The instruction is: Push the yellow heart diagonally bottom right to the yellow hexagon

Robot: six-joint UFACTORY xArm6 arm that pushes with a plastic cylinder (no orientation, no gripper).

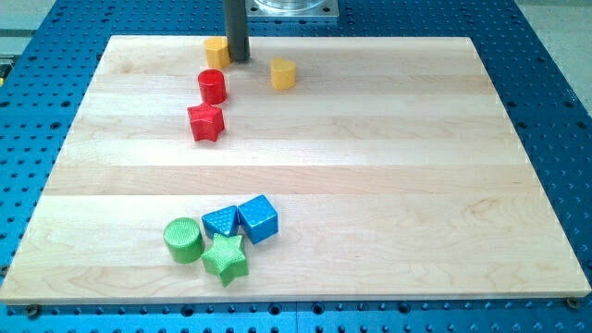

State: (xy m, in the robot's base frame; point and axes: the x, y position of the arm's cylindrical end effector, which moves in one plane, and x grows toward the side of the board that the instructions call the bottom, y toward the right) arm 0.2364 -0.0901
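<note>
Yellow hexagon (216,52) sits near the top edge of the wooden surface (370,185), left of centre; its hexagon outline is hard to confirm at this size. My tip (239,59), the lower end of a straight dark rod, stands just beside the hexagon's right side, touching or nearly touching it. No claw exists on this arm, so there is nothing spread or pressed together to describe.

Yellow heart (283,73) lies a short way to the right of the hexagon and slightly lower, apart from both the hexagon and the rod.

Below the hexagon is a red cylinder (212,86), and just below that a red star (206,122); the two are very close together, possibly touching.

Well apart from these, near the bottom edge and left of centre, four blocks form a tight cluster: a green cylinder (183,240) on the left, a green star (225,258) lowest, a blue block of unclear shape (220,222) above the star, and a blue cube (258,218) on the right.

Blue perforated metal (546,83) surrounds the surface on all sides.
</note>
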